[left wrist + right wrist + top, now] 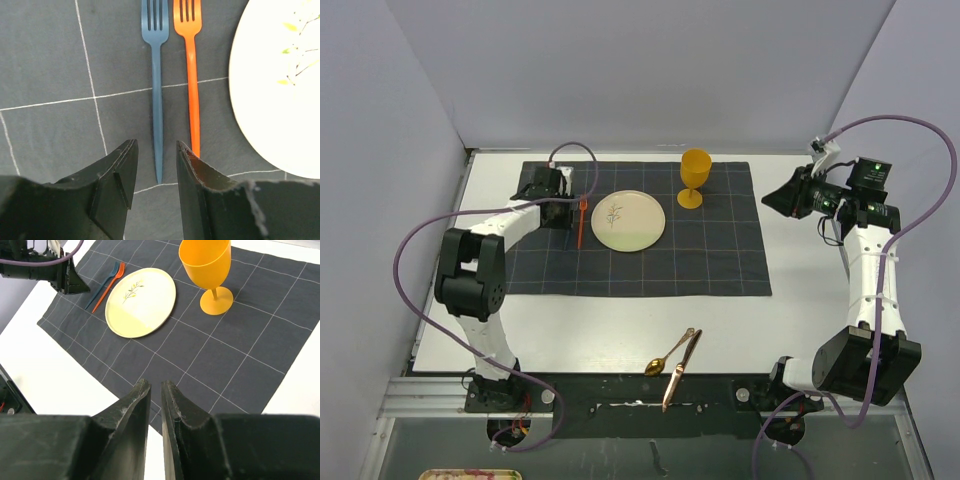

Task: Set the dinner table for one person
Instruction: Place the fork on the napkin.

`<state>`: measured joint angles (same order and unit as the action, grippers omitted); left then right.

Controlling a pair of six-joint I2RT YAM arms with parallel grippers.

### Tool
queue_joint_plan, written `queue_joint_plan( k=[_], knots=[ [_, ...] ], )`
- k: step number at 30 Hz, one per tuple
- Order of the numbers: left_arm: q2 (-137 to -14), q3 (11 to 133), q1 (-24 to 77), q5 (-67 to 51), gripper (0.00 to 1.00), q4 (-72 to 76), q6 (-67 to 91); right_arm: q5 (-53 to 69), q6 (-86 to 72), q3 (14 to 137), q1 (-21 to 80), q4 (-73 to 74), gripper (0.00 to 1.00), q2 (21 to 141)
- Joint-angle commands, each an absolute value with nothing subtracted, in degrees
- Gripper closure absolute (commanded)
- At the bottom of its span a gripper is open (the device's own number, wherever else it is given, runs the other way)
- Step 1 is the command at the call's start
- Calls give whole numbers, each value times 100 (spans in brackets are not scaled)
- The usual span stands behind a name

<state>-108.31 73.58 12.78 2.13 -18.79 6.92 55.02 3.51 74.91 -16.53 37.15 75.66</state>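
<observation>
**Place setting, overhead and wrist views.** The white desk (800,320) spanned the workspace from the arm bases to the far wall. A dark grey gridded cloth (720,250) lay on its far half. The cloth carried a cream plate (628,220) and an orange goblet (695,175) beyond the plate's right side. A blue fork (157,100) lay beside an orange fork (191,90), just left of the plate. The left fingers (131,155) hovered over the blue fork's handle end, partly open, gripping nothing. The right fingers (145,395), beyond the cloth's right edge, stood almost together with a slim gap, empty. A gold spoon (668,355) and knife (680,370) lay at the desk's near edge.
</observation>
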Motion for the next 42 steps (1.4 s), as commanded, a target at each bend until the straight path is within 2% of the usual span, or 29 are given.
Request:
queue_joint_plan(
  k=[1,6,11,19,32,42],
  knots=[
    [-10095,7833,1286,130,65,-2026,589,5613,256,7589,-1670,3340,83,7495],
    [-9681,7934,1137,-321,69,-2135,625,5460,446,7373,-1581,3139,83,7530],
    [-9079,7969,877,-805,78,-2215,623,5097,1434,7011,-1166,3433,80,7377],
    [-8010,7777,431,-2153,78,-2503,298,4944,2782,6577,-647,4561,78,6958],
    [-5899,7408,266,-1094,83,-4023,-640,4779,3647,5969,-203,5586,74,6187],
    [-4874,6695,53,-719,77,-4467,-676,5007,3638,5721,241,5835,73,6253]
  ],
)
